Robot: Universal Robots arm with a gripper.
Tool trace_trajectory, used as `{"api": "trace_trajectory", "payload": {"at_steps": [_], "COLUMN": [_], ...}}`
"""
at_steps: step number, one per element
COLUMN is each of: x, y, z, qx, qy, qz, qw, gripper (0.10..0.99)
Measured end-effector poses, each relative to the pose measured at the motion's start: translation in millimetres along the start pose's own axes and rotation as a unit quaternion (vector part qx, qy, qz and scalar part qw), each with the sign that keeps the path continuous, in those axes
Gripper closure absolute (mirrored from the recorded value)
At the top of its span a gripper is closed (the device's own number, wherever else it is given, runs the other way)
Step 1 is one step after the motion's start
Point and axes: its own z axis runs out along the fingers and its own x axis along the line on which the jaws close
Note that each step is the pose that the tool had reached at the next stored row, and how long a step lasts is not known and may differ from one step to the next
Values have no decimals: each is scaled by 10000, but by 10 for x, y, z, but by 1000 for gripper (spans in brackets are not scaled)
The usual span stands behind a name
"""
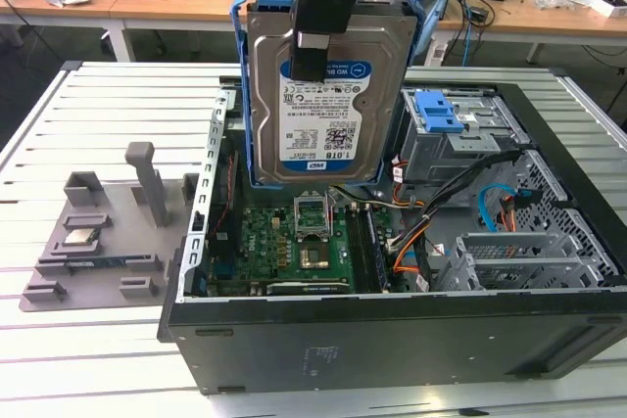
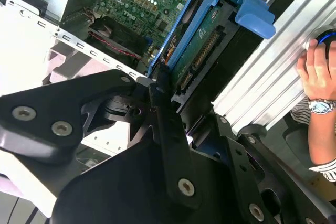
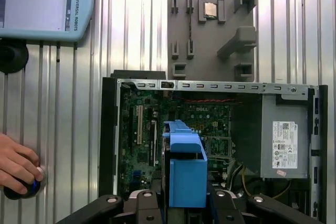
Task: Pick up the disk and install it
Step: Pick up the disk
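Observation:
The disk [image 1: 328, 115], a silver hard drive with a white-and-blue label in a blue bracket, hangs upright above the open computer case [image 1: 392, 340]. It sits over the motherboard [image 1: 304, 242], clear of it. My gripper [image 1: 312, 56] is shut on the disk's upper part, one black finger lying across the label. In the second wrist view the disk [image 2: 210, 40] runs edge-on away from the gripper [image 2: 160, 85]. In the first wrist view the blue bracket [image 3: 186, 171] stands out from the gripper [image 3: 184, 205] over the case.
A grey drive cage with a blue latch [image 1: 441, 134] sits inside the case toward the exterior view's right, with cables beside it. A grey fixture plate [image 1: 98, 232] holding a small chip [image 1: 78, 237] lies outside the case. A person's hand [image 3: 18, 166] holds a round black device on the slatted table.

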Motion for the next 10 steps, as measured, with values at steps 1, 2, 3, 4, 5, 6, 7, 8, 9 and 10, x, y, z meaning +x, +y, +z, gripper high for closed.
{"api": "trace_trajectory", "payload": {"at_steps": [1, 2, 3, 4, 5, 6, 7, 8, 9, 10], "x": [18, 56, 69, 80, 103, 114, 127, 147, 167, 185], "y": [0, 0, 1, 1, 1, 1, 1, 2, 1, 2], "z": [0, 0, -1, 0, 0, 0, 0, 0, 0, 0], "qx": [0, 0, 0, 0, 0, 0, 0, 0, 0, 0], "qy": [0, 0, 0, 0, 0, 0, 0, 0, 0, 0], "qz": [0, 0, 0, 0, 0, 0, 0, 0, 0, 0], "qw": [10000, 10000, 10000, 10000, 10000, 10000, 10000, 10000, 10000, 10000], "gripper": [722, 722, 722, 722, 722, 722, 722, 722, 722, 722]}}
